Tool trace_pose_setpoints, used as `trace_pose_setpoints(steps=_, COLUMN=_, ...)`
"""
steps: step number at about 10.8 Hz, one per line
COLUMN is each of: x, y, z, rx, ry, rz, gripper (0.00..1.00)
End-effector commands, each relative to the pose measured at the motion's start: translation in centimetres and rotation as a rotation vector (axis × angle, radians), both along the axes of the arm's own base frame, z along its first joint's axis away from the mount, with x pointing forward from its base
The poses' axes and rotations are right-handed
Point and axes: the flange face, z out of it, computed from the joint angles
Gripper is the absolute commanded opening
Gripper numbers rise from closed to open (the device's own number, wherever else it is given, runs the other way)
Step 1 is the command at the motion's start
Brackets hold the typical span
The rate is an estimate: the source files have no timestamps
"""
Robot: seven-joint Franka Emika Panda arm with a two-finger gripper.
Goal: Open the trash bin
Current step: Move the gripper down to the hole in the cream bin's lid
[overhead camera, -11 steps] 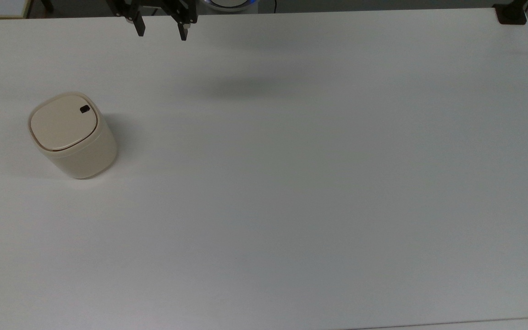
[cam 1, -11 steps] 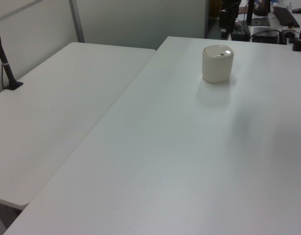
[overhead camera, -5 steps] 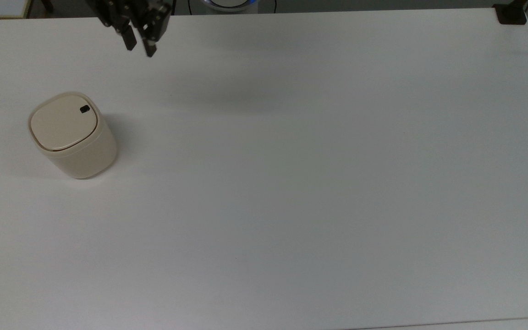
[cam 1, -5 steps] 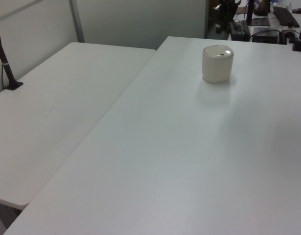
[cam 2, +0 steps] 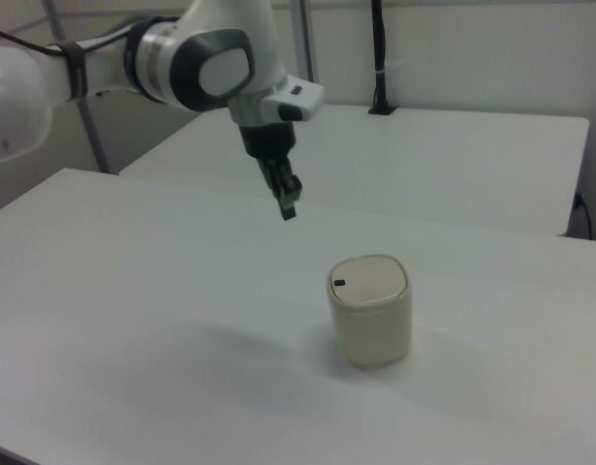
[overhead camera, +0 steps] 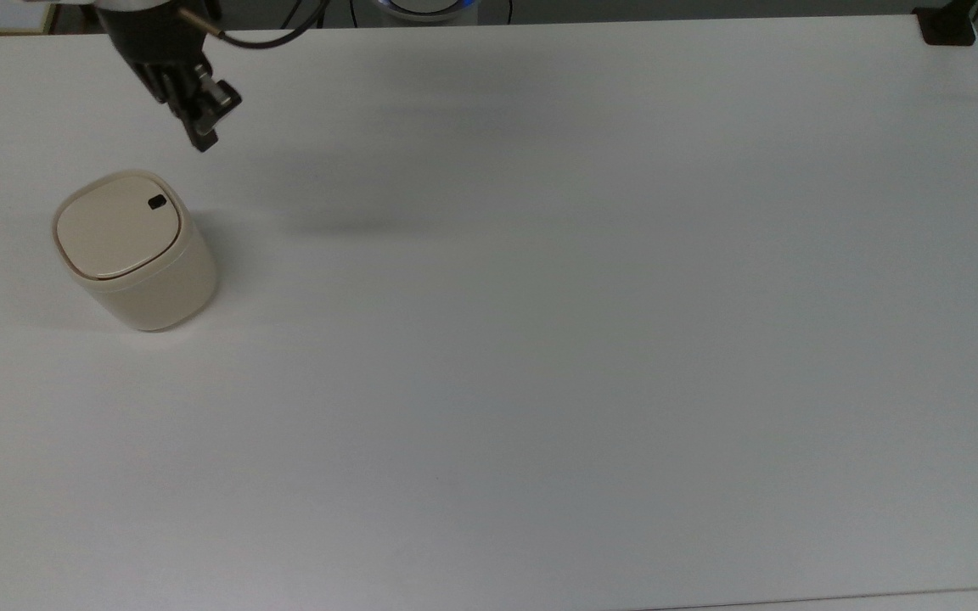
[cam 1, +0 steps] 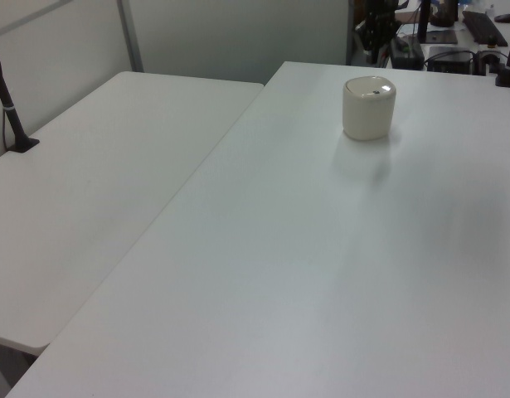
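I see the trash bin [overhead camera: 134, 250] upright at nine o'clock on the white bench [overhead camera: 540, 339] in the top view, lid flat. My hand [overhead camera: 203, 136], fingers pressed together, hangs near it at one o'clock, apart.

Soft, even overhead light is falling across the white rectangular table [overhead camera: 591, 339], casting faint blurred shadows without glare.

Robotics lab or office workspace: plain white tables [cam 1: 263, 249] pushed side by side, pale partition walls [cam 1: 238, 33], black camera poles [cam 2: 379, 58] clamped to table edges, cluttered desk with keyboard [cam 1: 484, 25] behind.
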Motion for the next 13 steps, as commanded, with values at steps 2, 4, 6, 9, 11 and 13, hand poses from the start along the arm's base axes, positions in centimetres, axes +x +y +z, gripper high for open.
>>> trace_pose_setpoints(steps=2, x=0.9, y=-5.2, z=-2.0, rx=-0.042, ry=-0.055, rz=-0.121, gripper=0.00)
trace_pose_setpoints(steps=4, x=0.9, y=-7.2, z=-2.9, rx=-0.069, ry=-0.048, rz=-0.143, gripper=0.00)
trace_pose_setpoints(steps=6, x=0.9, y=-8.6, z=-4.2, rx=-0.089, ry=-0.029, rz=-0.158, gripper=0.00)
trace_pose_setpoints(steps=9, x=1.1, y=-9.0, z=-6.1, rx=-0.105, ry=0.004, rz=-0.155, gripper=0.00)
trace_pose_setpoints(steps=11, x=1.7, y=-8.6, z=-8.5, rx=-0.101, ry=0.041, rz=-0.145, gripper=0.00)
trace_pose_setpoints(steps=13, x=2.2, y=-8.1, z=-10.3, rx=-0.092, ry=0.066, rz=-0.139, gripper=0.00)
